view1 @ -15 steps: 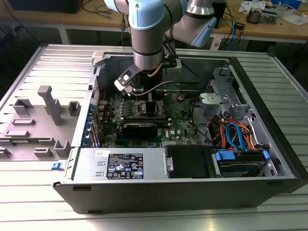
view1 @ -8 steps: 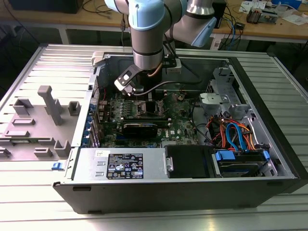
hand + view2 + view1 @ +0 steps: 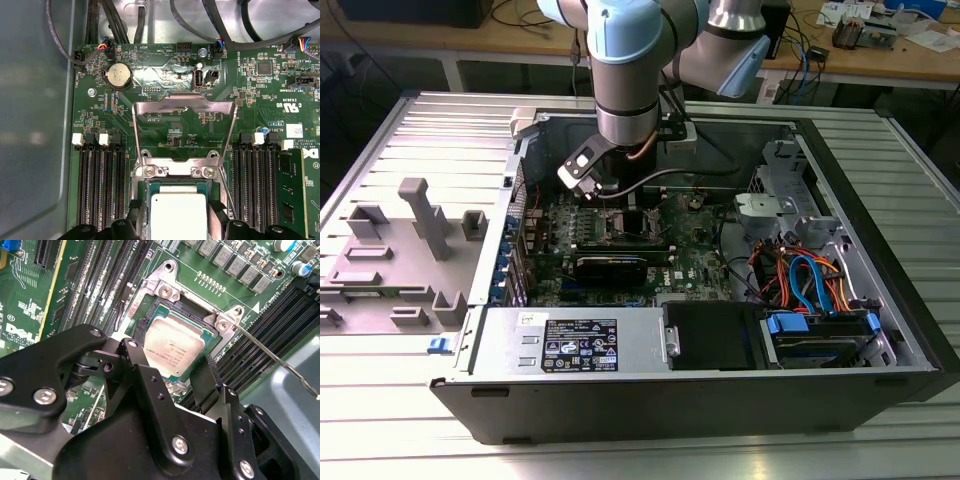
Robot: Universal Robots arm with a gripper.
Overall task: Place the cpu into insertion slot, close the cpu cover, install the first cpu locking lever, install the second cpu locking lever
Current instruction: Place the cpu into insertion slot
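Note:
The cpu [image 3: 178, 216] [image 3: 174, 351], silver-topped, lies flat in the insertion slot [image 3: 175, 171] [image 3: 166, 289] on the green motherboard. My gripper [image 3: 177, 220] [image 3: 171, 365] hangs directly over it with one black finger beside each of two opposite edges, not yet shut on the chip. The cpu cover [image 3: 184, 101] stands swung up and open behind the slot. A thin locking lever [image 3: 280, 365] juts out, raised off the board. In the exterior view the gripper [image 3: 608, 200] is down inside the open computer case, over the board's far middle.
Long black memory slots [image 3: 100, 180] [image 3: 257, 180] flank the socket closely. A coin battery [image 3: 119, 75] and cables [image 3: 200, 25] lie beyond the cover. A black graphics card [image 3: 610, 265], the power supply [image 3: 575, 345] and a drive cage with coloured cables [image 3: 810, 285] fill the case's near side.

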